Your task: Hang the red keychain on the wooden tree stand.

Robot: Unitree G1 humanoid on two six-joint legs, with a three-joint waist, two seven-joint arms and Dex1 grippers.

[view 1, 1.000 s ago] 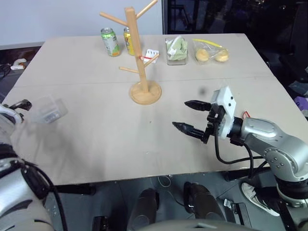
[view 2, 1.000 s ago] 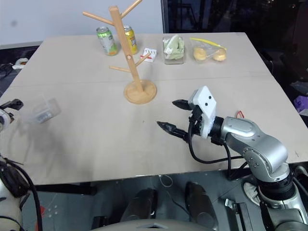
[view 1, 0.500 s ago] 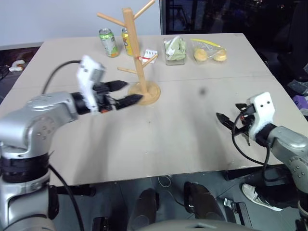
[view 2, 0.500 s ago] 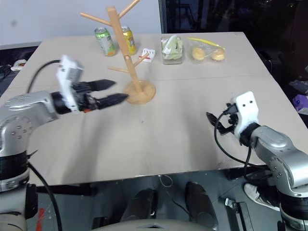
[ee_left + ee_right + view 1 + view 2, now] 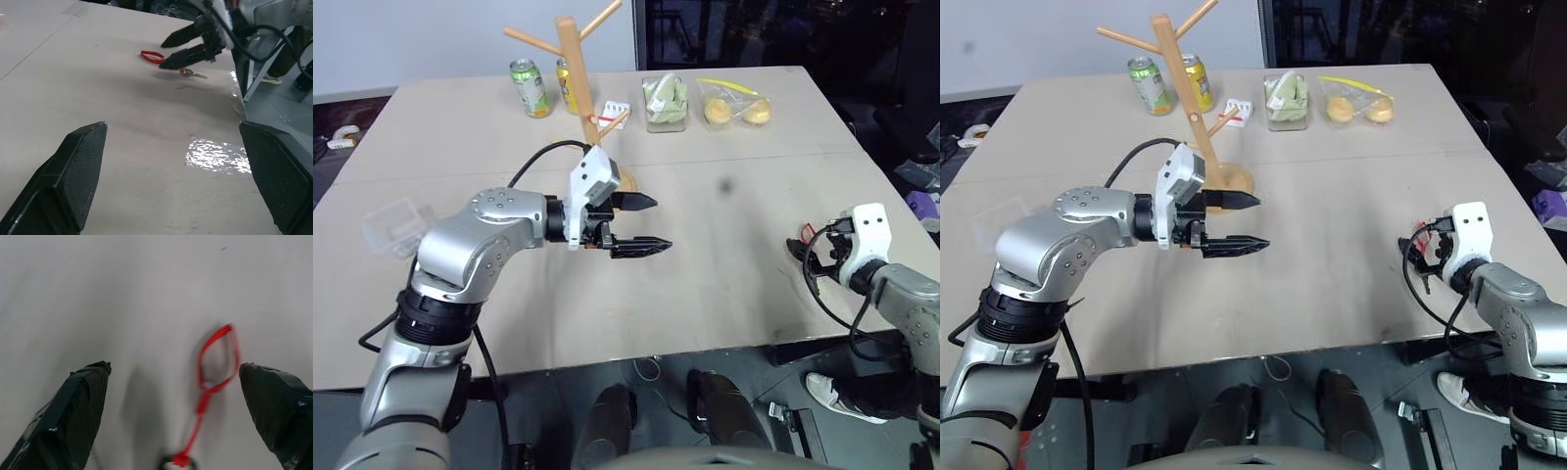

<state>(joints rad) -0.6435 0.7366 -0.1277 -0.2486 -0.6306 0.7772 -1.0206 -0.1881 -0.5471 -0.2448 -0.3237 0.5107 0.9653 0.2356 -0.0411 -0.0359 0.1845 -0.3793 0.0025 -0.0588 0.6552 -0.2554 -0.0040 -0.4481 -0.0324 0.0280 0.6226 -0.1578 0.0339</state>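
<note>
The red keychain (image 5: 216, 363) lies flat on the worktop (image 5: 724, 147) near its right front edge, just ahead of the right tool (image 5: 178, 406), whose two black fingers stand wide apart with nothing between them. In the right wrist view the cord loop sits off toward one finger rather than midway, with a small metal ring at its near end. The left wrist view shows a key (image 5: 194, 74) on the same cord, lying beside the right tool's tips.

The left tool (image 5: 641, 223) hangs over the middle of the worktop, jaws also spread and empty, close in front of the wooden tree stand (image 5: 579, 93) — its round base is partly hidden behind that arm.

The likely trouble, as I judge it:
- The cord is thin and lies flat, so closing fingers may pinch only the worktop, or nudge the loop aside, since it is off-centre in the gap
- It rests near the edge — a sideways push could send it off onto the floor
- The left arm stands just beside the stand, and a careless swing could knock the pole over or shift it toward the soda cans (image 5: 530, 86) behind
- Gripped by the cord, the key would dangle and swing, making it harder to slip the loop over an angled peg
</note>
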